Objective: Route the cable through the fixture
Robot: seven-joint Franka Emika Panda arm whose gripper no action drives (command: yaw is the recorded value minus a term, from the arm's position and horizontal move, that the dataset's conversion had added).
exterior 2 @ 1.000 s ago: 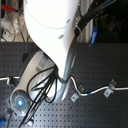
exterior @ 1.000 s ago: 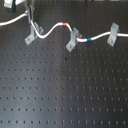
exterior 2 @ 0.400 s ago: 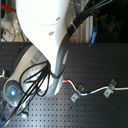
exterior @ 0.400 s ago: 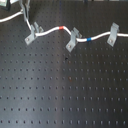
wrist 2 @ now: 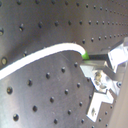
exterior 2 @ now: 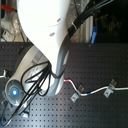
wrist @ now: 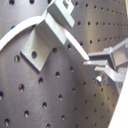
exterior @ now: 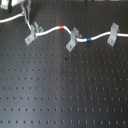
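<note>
From my station, the first exterior view shows the cable (exterior: 50,31) running across the black perforated board (exterior: 65,90) from the first exterior view's left edge to its right, passing three metal clips. The fixture (exterior: 32,33) nearest the gripper (exterior: 26,11) stands at the first exterior view's upper left, with the white cord touching its upright tab. The red band (exterior: 62,27) lies between that clip and the middle clip (exterior: 73,39); the blue band (exterior: 89,38) lies between the middle clip and the right clip (exterior: 112,33).

Compared with a second ago, the gripper has drifted a little toward the first exterior view's left and sits just above the leftmost clip; the cable's course through the middle and right clips looks unchanged. In the second exterior view the arm's white body (exterior 2: 45,35) has moved and now covers most of the left part, hiding the gripper there; only two clips and the cable's tail (exterior 2: 95,92) show at the second exterior view's right.

In the second wrist view the cord (wrist 2: 45,56) ends at a green mark (wrist 2: 86,55) right at a metal fingertip (wrist 2: 100,59), so the jaws seem closed narrowly on the cable, though I can't see the pinch cleanly. The first wrist view shows the fixture (wrist: 47,37) close by, cable against it.
</note>
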